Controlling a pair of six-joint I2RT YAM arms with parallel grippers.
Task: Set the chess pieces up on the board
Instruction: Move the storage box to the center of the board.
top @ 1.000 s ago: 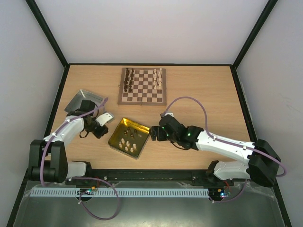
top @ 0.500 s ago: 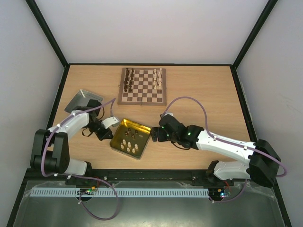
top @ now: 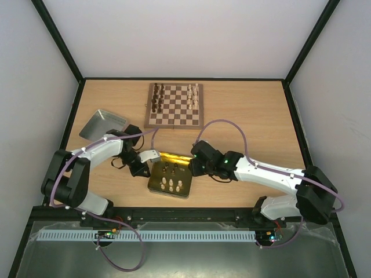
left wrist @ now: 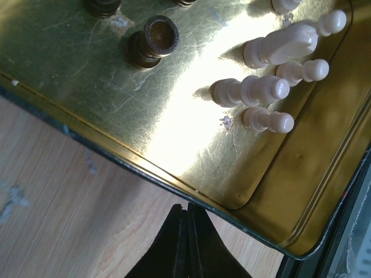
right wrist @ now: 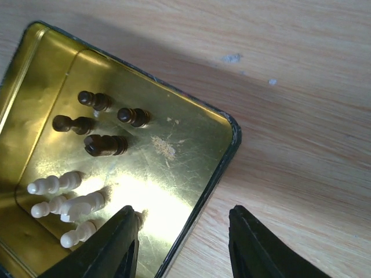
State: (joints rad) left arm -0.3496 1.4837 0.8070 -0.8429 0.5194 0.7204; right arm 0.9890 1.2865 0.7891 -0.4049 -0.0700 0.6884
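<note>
When viewed from overhead, board (top: 174, 105) at far middle of table (top: 255, 110), well apart from both arms; chess pieces (top: 156, 101) ranked along its left and right sides, dark on the left, cream on the right. Nearer the bases, gold tin tray (top: 155, 184) between left gripper (top: 156, 155) and right gripper (top: 191, 166), silver tray (top: 103, 123) off towards the left edge.

Only up close, from left wrist: fingers (left wrist: 177, 243) pressed together, holding nothing, tips just outside the tin's rim over bare wood. From right wrist: fingers (right wrist: 113, 246) part spread, astride the rim near a corner, one inside, one outside, nothing pinched. Also clear: four dark pieces (right wrist: 105, 145) and six cream ones (right wrist: 55, 184) inside the tin.

Open wood right of the tin, and between tin and board
</note>
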